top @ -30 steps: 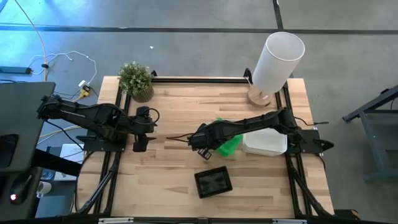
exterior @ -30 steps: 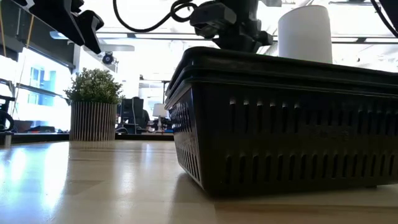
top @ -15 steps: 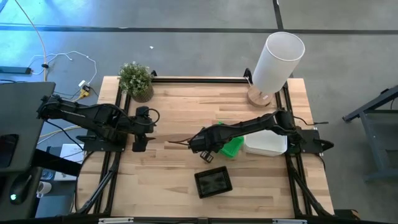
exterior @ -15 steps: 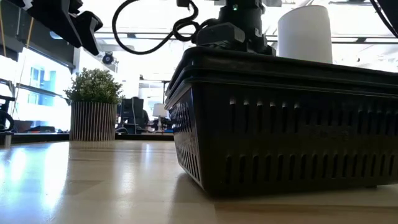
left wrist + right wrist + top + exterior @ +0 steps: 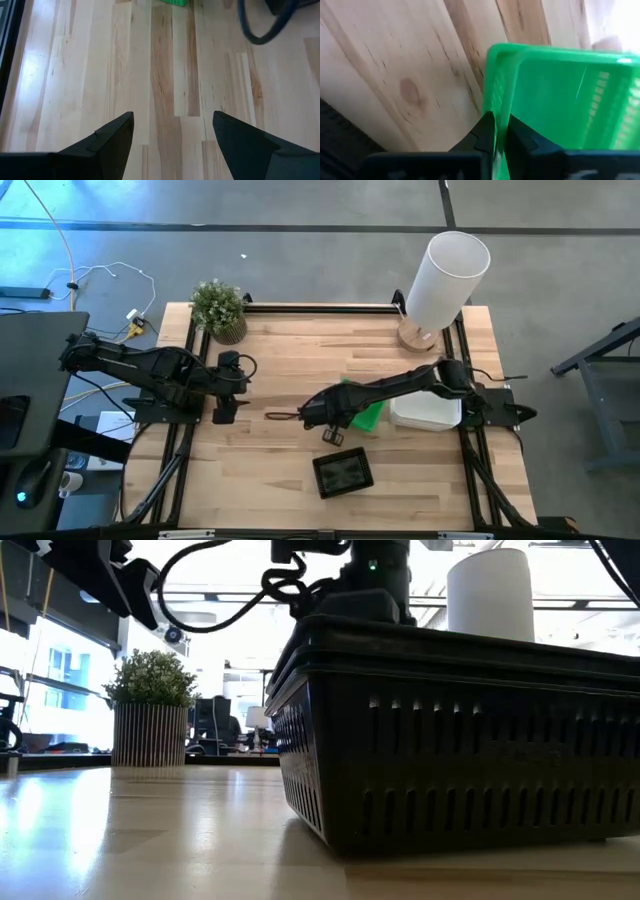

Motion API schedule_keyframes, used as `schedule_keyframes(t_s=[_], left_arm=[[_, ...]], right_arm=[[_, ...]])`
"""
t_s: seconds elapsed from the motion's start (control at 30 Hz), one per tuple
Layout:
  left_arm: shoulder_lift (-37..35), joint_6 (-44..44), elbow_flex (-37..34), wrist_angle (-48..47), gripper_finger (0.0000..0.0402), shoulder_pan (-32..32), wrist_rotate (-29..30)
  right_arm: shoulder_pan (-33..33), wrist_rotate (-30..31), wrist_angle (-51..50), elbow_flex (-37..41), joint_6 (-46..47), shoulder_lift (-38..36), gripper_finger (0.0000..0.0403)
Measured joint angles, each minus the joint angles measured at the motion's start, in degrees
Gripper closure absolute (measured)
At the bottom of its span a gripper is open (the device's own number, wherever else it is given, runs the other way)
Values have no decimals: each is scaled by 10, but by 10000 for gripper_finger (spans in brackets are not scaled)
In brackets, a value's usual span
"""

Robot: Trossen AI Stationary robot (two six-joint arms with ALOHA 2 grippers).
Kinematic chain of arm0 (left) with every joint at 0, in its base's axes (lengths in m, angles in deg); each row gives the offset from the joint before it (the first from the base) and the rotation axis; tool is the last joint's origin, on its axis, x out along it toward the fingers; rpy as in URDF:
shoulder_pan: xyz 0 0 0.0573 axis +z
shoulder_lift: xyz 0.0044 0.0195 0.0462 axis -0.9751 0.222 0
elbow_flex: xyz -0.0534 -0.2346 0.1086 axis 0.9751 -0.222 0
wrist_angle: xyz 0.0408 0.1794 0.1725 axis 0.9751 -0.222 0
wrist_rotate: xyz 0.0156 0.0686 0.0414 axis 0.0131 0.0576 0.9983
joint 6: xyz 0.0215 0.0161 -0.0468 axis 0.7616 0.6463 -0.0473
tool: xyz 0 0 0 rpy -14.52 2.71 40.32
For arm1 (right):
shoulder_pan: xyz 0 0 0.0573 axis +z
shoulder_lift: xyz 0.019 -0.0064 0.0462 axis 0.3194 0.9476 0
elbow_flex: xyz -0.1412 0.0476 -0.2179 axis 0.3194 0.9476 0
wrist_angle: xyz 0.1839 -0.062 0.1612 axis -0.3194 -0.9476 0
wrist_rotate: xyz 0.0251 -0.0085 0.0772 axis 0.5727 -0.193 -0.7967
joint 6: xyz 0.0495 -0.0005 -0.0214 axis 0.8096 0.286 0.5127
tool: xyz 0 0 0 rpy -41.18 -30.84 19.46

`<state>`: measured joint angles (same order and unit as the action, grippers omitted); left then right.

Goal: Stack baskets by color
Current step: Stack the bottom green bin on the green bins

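While black baskets (image 5: 342, 471) and white baskets (image 5: 428, 410) sit stacked, right gripper (image 5: 497, 131) pinches a green basket (image 5: 560, 95) rim; green stacking unfinished. Left gripper (image 5: 172, 130) gapes, empty.

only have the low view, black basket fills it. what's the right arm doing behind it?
Observer: The right end effector pinches the rim of a bright green perforated plastic basket.
Operator: white ones?
Observer: A white plastic basket stack sits just right of the green one in the high view.
Operator: left arm?
Observer: The left end effector is open above bare wooden table, holding nothing.
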<state>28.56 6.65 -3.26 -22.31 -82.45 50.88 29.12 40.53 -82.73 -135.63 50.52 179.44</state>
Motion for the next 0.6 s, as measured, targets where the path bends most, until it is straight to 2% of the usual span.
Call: schedule_keyframes(t_s=[0.23, 0.4, 0.6], left_arm=[[0, -2, 0, -8, 143, 0, 0], [0, -2, 0, -8, 142, 0, 0], [0, -2, 0, -8, 142, 0, 0]], right_arm=[[1, 51, 1, 0, -64, 3, 330], [1, 70, -2, 0, -135, 3, 310], [2, 66, -15, -5, -132, 3, 297]])
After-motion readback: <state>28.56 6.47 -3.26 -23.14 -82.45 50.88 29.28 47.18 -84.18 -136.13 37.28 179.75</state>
